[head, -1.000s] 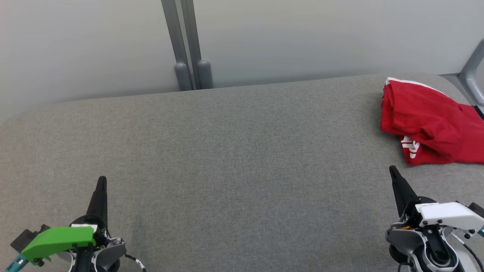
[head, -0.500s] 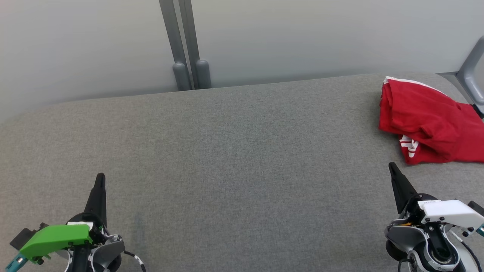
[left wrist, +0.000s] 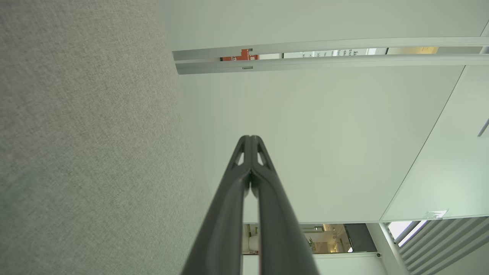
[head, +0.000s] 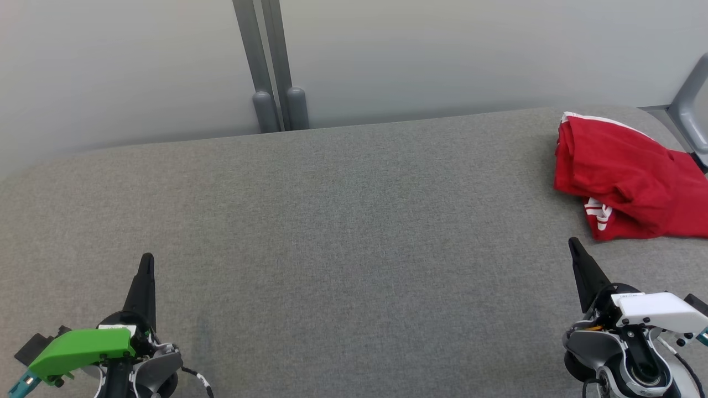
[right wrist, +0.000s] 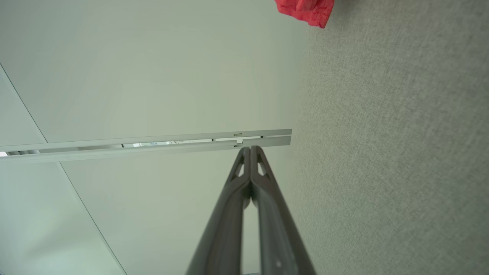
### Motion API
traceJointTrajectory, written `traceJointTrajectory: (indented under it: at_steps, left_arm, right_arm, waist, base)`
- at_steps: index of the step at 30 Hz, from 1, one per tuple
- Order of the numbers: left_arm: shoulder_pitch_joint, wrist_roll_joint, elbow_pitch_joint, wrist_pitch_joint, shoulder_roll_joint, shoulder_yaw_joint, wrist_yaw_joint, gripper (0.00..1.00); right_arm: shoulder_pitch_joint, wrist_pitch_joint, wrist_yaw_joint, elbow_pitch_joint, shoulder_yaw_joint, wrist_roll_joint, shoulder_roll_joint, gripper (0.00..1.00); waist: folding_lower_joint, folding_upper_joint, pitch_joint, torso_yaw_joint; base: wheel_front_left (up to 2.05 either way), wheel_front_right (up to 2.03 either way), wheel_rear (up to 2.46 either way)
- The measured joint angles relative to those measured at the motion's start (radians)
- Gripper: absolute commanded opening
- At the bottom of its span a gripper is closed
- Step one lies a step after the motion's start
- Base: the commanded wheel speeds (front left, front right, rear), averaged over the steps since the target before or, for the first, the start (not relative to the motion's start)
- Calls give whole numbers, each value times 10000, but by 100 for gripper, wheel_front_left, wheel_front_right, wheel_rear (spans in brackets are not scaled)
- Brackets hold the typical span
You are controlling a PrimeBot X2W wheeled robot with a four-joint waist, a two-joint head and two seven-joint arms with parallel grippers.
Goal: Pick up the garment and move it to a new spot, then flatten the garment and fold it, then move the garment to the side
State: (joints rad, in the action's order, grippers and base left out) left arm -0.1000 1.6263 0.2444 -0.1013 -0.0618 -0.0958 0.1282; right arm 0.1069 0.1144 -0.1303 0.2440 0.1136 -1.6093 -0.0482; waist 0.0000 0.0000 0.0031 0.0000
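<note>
Red, white-striped cloth garment [head: 630, 182] lies bunched at far right of grey fabric desk [head: 354, 232] (untouched). On left gripper [head: 147, 261] and right gripper [head: 574, 244], dark fingers pressed together, empty.

You see the red garment [head: 625, 182] crumpled at two o'clock, left gripper [head: 147, 260] closed at seven, right gripper [head: 573, 244] closed at five
</note>
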Motion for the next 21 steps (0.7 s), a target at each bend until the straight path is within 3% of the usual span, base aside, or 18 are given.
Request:
traceJointTrajectory:
  at_steps: [21]
  left_arm:
    - [-14, -8, 4, -29, 33, -40, 2, 0]
  right_arm:
    - [0, 0, 0, 0, 0, 0, 0, 0]
  waist:
    - [1, 0, 0, 0]
  base:
    - [0, 0, 0]
